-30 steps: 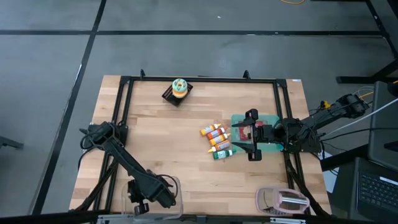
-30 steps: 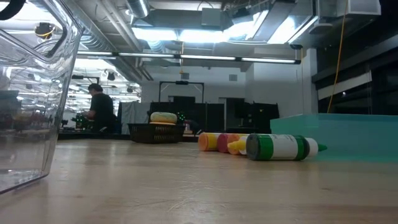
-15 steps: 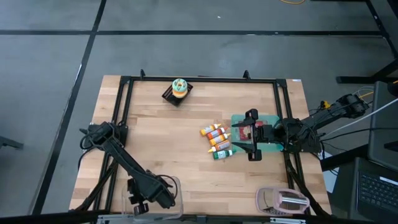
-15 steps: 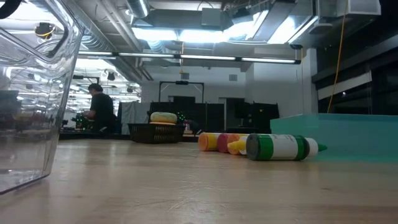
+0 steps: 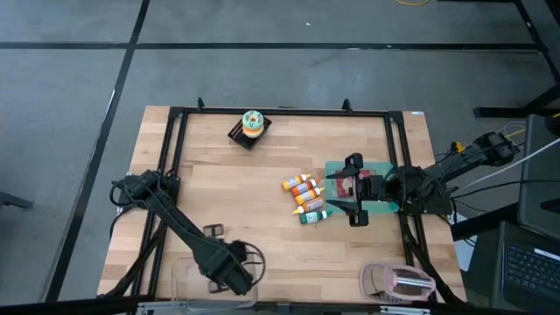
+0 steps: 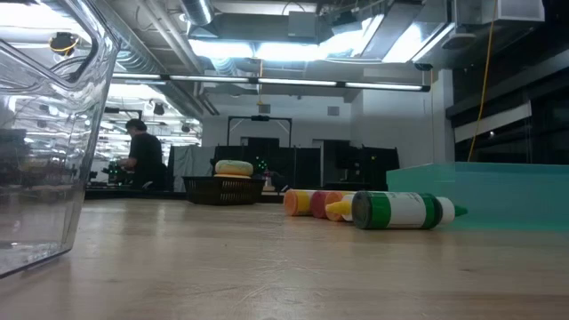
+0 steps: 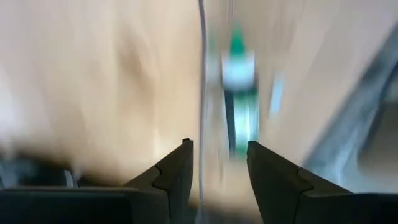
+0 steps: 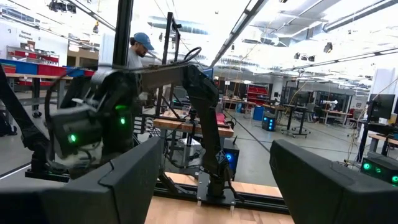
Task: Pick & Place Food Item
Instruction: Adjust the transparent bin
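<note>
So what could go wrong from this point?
1. The left gripper is open, with the thin wall of the clear container seemingly running between its fingers; a sideways move could snag or drag the container.
2. The bottles lie on their sides, packed together beside the teal tray. The open right gripper is held high above the table, but a reach could nudge or roll neighbours such as the green bottle.

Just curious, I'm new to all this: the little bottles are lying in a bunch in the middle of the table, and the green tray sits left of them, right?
Not quite. The bottles do lie bunched near the middle, but the green tray sits on their right, under the right gripper. The high view shows it.
</note>
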